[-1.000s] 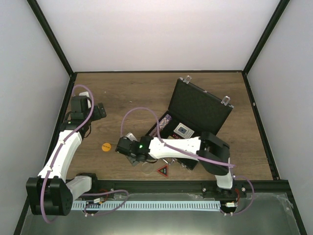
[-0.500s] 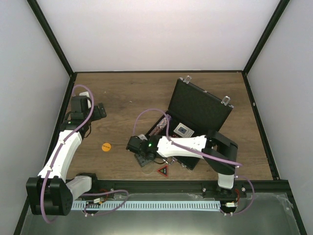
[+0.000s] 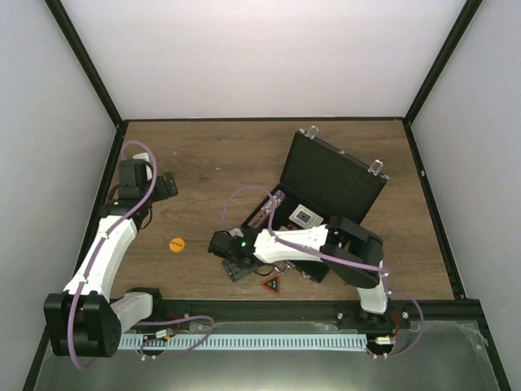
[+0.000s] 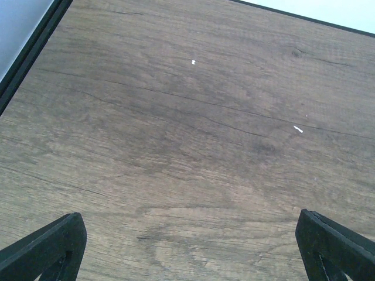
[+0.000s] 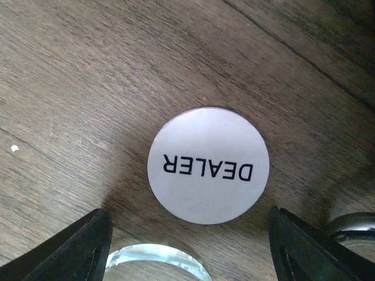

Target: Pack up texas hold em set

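A brown wooden tabletop (image 3: pixel 212 163) is enclosed by pale walls, with the black case (image 3: pixel 334 183) lying open at the right. The white DEALER button (image 5: pixel 208 165) is seen flat on the wood near the case, framed by the parted fingers of the right end effector (image 3: pixel 231 261). The left end effector (image 4: pixel 187 249) is held open, well apart. The button is judged thin, light, stiff and slick, best pinched across opposite rim edges.

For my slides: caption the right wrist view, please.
Open right gripper poised over a white DEALER button lying flat on the wooden table.
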{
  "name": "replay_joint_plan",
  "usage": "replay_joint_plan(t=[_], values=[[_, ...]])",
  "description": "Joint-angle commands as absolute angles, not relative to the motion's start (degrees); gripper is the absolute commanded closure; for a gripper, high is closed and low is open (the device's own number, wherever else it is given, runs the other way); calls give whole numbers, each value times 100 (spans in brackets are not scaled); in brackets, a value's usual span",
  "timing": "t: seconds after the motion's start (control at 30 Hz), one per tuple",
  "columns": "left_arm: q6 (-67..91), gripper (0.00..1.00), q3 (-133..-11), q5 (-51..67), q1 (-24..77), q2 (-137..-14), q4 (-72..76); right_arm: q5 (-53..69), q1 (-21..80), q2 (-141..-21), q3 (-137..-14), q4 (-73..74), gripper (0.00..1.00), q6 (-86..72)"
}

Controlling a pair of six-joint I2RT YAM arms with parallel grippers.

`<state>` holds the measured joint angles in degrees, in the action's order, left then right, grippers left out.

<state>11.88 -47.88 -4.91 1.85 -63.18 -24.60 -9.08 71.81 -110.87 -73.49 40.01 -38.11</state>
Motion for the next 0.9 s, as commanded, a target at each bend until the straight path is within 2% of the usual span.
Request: replay_joint_plan(t=[0.0, 0.23, 0.53, 0.87], values=[[1151, 0, -4755, -459, 158, -6307, -2435, -986, 7154, -11202, -7496, 3997, 25, -3997], [1151, 0, -4763, -431, 158, -6315, -2422, -1106, 7125, -11388, -7579, 4125, 27, -4049], [1150, 0, -4766, -439, 158, -6319, -2421, -1242, 7232, -11690, -7766, 4320, 38, -3839], [1151, 0, -4764, -431, 158, -6328, -2423, -981, 7242, -11425, -7594, 3990, 48, -3817]])
